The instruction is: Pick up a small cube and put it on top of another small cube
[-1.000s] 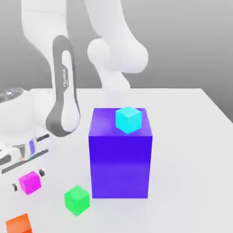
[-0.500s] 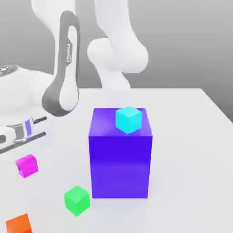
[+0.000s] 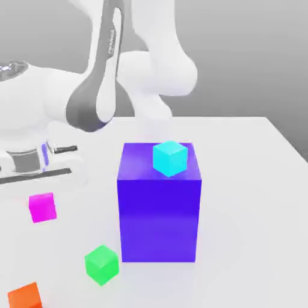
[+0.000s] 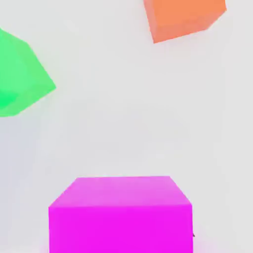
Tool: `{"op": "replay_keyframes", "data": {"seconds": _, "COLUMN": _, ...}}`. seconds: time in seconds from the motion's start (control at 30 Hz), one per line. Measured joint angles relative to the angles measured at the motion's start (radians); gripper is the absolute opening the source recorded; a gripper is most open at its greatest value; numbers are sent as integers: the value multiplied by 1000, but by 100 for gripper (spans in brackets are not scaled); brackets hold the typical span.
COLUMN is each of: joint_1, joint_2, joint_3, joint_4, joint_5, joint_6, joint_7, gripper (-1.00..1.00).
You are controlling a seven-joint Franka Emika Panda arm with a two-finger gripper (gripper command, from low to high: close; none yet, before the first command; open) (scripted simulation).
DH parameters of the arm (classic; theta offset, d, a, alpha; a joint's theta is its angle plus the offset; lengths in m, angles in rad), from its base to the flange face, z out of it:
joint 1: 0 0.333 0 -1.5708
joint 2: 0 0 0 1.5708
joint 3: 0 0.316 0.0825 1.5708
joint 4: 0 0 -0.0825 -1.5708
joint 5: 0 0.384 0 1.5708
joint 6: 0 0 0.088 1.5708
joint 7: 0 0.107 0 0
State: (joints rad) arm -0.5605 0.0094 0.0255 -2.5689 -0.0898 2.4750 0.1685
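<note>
My gripper (image 3: pixel 41 200) hangs at the exterior view's left, shut on a small magenta cube (image 3: pixel 43 207) that is lifted just off the white table (image 3: pixel 240 198). The hand view shows that magenta cube (image 4: pixel 120 212) very close up. A small green cube (image 3: pixel 100 263) lies on the table in front of the big blue block (image 3: pixel 159 210). On top of that block, near its front edge, rests a small cyan cube (image 3: pixel 170 157). A small orange cube (image 3: pixel 25 296) sits at the near left corner. The green cube (image 4: pixel 20 79) and orange cube (image 4: pixel 183 17) lie on the table in front of the held cube.
The tall blue block stands mid-table, well above the height of the small cubes. The arm's white links and base (image 3: pixel 150 78) rise behind it. The table's edge runs along the exterior view's right.
The hand has risen and shifted slightly toward the exterior view's right, carrying the magenta cube up off the table. The other cubes have not moved.
</note>
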Motion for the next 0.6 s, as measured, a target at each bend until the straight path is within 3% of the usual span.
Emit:
{"op": "replay_keyframes", "data": {"seconds": 0.3, "joint_1": 81, "joint_2": -36, "joint_3": 19, "joint_4": -7, "joint_5": 34, "joint_6": -31, "joint_7": 386, "gripper": -100}}
{"op": "replay_keyframes", "data": {"seconds": 0.6, "joint_1": 151, "joint_2": -43, "joint_3": 49, "joint_4": -41, "joint_5": 73, "joint_6": 35, "joint_7": 762, "gripper": -100}}
